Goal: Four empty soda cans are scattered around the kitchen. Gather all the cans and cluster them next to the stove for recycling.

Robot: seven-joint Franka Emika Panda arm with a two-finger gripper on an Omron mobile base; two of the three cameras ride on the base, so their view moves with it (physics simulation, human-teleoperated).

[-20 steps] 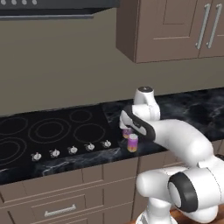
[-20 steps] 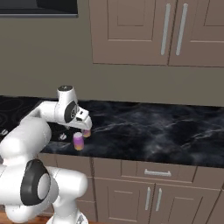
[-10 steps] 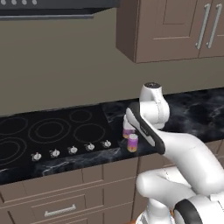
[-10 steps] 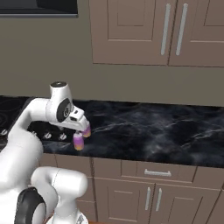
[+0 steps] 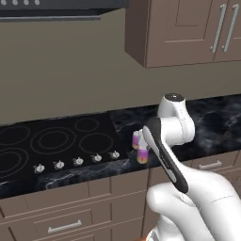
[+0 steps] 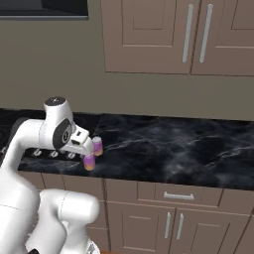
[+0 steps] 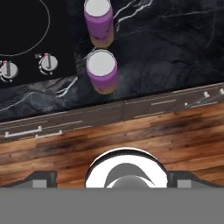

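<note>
Arm lifted, jaws spread (empty), off two purple cylindrical soda cans (image 7: 101, 70) by glossy stove (image 7: 30, 39).

No text, label or number is legible on anything in view.

Counter: we see a black marble countertop (image 6: 188, 149) with pale veining, at 3 o'clock.
Above: brown wall cabinets (image 6: 163, 34) with silver bar handles, at 12 o'clock.
Below: brown drawers (image 5: 66, 221) with silver handles.
Floor: we note wood planks (image 7: 131, 131).
</note>
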